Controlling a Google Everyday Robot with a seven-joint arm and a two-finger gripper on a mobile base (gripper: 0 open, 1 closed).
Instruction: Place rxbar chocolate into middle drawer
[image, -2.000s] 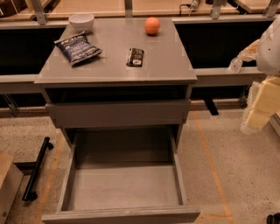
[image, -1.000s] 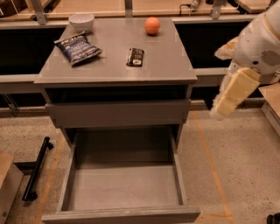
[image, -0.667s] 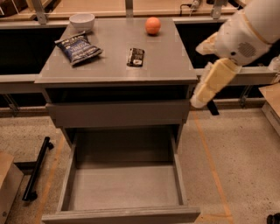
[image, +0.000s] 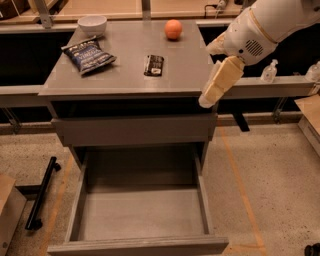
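The rxbar chocolate (image: 154, 65), a small black wrapper with a pale patch, lies flat near the middle of the grey cabinet top (image: 125, 80). The middle drawer (image: 142, 215) is pulled out wide below, with its grey floor bare. My gripper (image: 208, 99) hangs from the white arm at the cabinet top's right front corner, pointing down and to the left. It is well to the right of the bar, not touching it, and holds nothing that I can see.
A dark-blue chip bag (image: 88, 51), a white bowl (image: 92, 23) and an orange ball (image: 173, 29) sit on the cabinet top. A shut drawer front (image: 135, 130) is above the open drawer. A black bar (image: 42, 192) lies on the floor at left.
My arm has swung in from the far right toward the left, bringing the gripper to the cabinet's right front corner. The bar and drawer have not moved.
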